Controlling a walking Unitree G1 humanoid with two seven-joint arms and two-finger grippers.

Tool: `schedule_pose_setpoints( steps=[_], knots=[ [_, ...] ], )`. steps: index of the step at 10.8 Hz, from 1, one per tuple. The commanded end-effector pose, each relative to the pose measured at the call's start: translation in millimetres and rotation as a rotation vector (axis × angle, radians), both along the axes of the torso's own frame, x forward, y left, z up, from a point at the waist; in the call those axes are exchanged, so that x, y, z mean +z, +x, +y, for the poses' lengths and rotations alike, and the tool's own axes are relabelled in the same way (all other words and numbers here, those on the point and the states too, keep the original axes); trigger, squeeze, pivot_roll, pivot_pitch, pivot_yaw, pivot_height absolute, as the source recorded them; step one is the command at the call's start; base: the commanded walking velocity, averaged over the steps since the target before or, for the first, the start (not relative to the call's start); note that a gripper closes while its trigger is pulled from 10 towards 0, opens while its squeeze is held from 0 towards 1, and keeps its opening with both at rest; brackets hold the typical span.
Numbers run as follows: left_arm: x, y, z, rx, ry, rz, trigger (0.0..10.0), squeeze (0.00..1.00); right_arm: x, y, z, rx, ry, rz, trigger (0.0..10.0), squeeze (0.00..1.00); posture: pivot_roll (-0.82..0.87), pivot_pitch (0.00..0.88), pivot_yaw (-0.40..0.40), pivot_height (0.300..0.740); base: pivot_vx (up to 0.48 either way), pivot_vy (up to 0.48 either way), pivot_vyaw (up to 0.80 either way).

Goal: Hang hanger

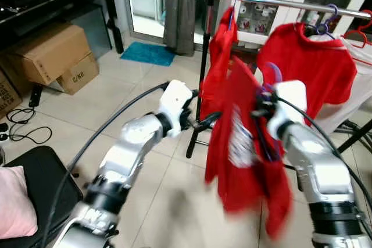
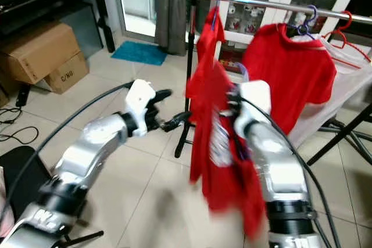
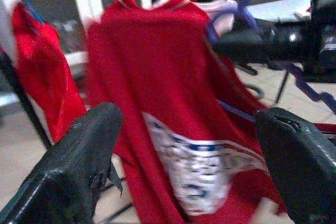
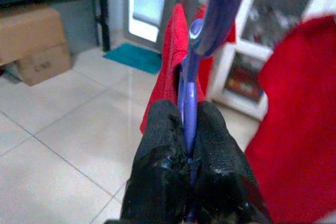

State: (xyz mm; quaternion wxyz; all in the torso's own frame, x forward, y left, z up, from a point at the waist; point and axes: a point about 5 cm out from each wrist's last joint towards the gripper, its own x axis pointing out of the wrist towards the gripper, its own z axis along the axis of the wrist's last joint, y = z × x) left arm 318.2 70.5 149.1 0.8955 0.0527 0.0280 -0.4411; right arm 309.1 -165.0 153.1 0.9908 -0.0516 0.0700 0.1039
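Floor: pale tiles, teal mat.
Rail: red shirts hung.
Right tool: pinching purple hanger.
Left tool: spread.

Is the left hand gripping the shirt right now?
No, the left hand is open, and the red shirt hangs beyond its fingers.

The near shirt is bright red with a white and blue printed band across it, and hangs on a purple hanger pinched between black fingers. Two shirts on the silver rail are red too. Left of centre lies a teal mat on pale tiled floor.
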Motion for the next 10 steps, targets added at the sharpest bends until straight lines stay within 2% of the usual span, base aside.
schedule_pose_setpoints(
  steps=[1, 2, 3, 5, 7, 9, 10],
  knots=[
    [1.4, 2.9, -2.7, -0.017, 0.002, 0.004, 10.0, 0.99, 18.0, 1.1, 4.6, 0.026, -0.050, -0.094, 0.0, 0.00, -0.05, 0.000, -0.020, 0.740, 0.000, 0.000, 0.00],
    [0.3, 7.6, -8.1, -0.030, -0.007, 0.024, 10.0, 0.00, 24.3, -0.7, 12.9, 0.057, -0.126, -0.134, 0.0, 0.00, -0.05, 0.000, -0.020, 0.740, 0.000, 0.000, 0.00],
    [-1.2, 21.0, -10.4, 0.022, 0.013, 0.021, 10.0, 0.00, 35.4, -4.6, 26.8, 0.117, -0.231, -0.202, 0.0, 0.00, -0.05, 0.000, -0.016, 0.740, 0.000, 0.000, 0.00],
    [6.2, 35.0, -11.3, 0.067, 0.001, 0.002, 10.0, 0.00, 46.4, -9.7, 40.7, 0.180, -0.320, -0.275, 0.0, 0.00, -0.06, 0.000, -0.013, 0.740, 0.000, 0.000, 0.00],
    [10.1, 36.5, -17.8, 0.008, -0.017, 0.008, 10.0, 0.00, 50.6, -11.7, 49.1, 0.212, -0.342, -0.304, 0.0, 0.00, -0.06, 0.000, -0.009, 0.740, 0.000, 0.000, 0.00],
    [4.5, 48.0, -22.3, 0.077, 0.014, 0.020, 10.0, 0.00, 59.1, -19.0, 67.6, 0.294, -0.322, -0.342, 0.0, 0.00, -0.07, 0.000, -0.001, 0.740, 0.000, 0.000, 0.00],
    [5.3, 51.0, -21.7, 0.103, 0.009, 0.015, 0.0, 0.00, 60.9, -21.1, 71.7, 0.317, -0.313, -0.350, 0.0, 0.00, -0.07, 0.000, 0.002, 0.740, 0.000, 0.000, 0.00]
  ],
)
